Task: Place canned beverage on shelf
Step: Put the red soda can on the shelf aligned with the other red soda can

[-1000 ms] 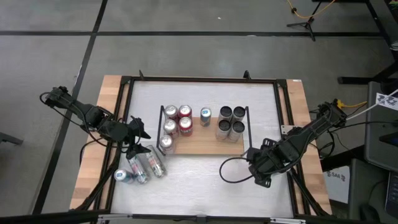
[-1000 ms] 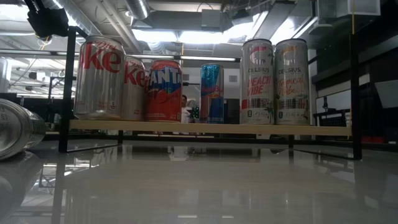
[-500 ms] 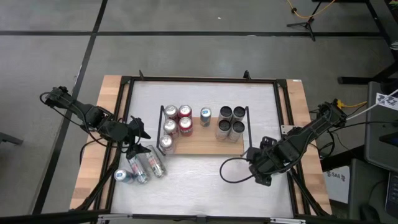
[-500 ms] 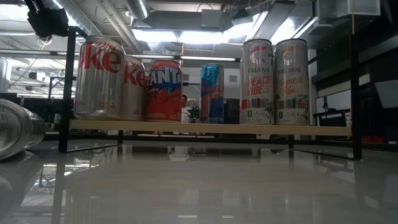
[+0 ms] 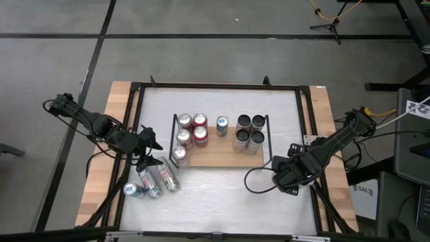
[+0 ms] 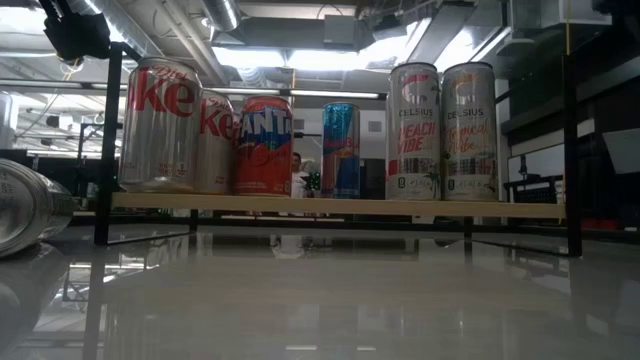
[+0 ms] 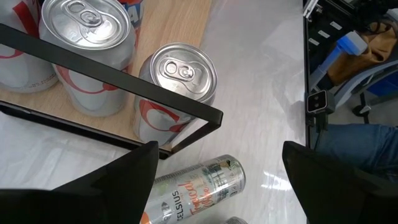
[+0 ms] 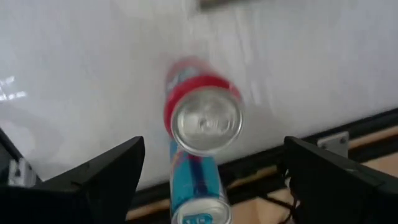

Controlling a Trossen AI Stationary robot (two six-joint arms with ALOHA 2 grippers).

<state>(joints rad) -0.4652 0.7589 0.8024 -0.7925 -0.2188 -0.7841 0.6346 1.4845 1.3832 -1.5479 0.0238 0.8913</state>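
The shelf (image 5: 222,153), a light wooden board with black end rails, lies mid-table and carries several upright cans (image 5: 191,131); the low view shows them standing in a row (image 6: 265,145). My left gripper (image 5: 149,141) hovers open by the shelf's left near corner, over a lying can (image 7: 193,186). My right gripper (image 5: 287,177) points down, open, to the right of the shelf. Between its spread fingers, lower down, a can's silver lid with a red rim (image 8: 205,124) shows end-on, with light-blue and red can body (image 8: 196,186) beside it. The fingers stand clear of it.
Two cans lie on their sides (image 5: 156,180) and one stands upright on the white tabletop, left of the shelf's near corner. The table's black frame (image 5: 310,168) runs close by my right gripper. A black cable loop (image 5: 259,181) hangs from that gripper.
My right gripper has shifted a little toward the table's right edge, and its cable loop has moved with it. The cans on the shelf and the lying cans stay where they were.
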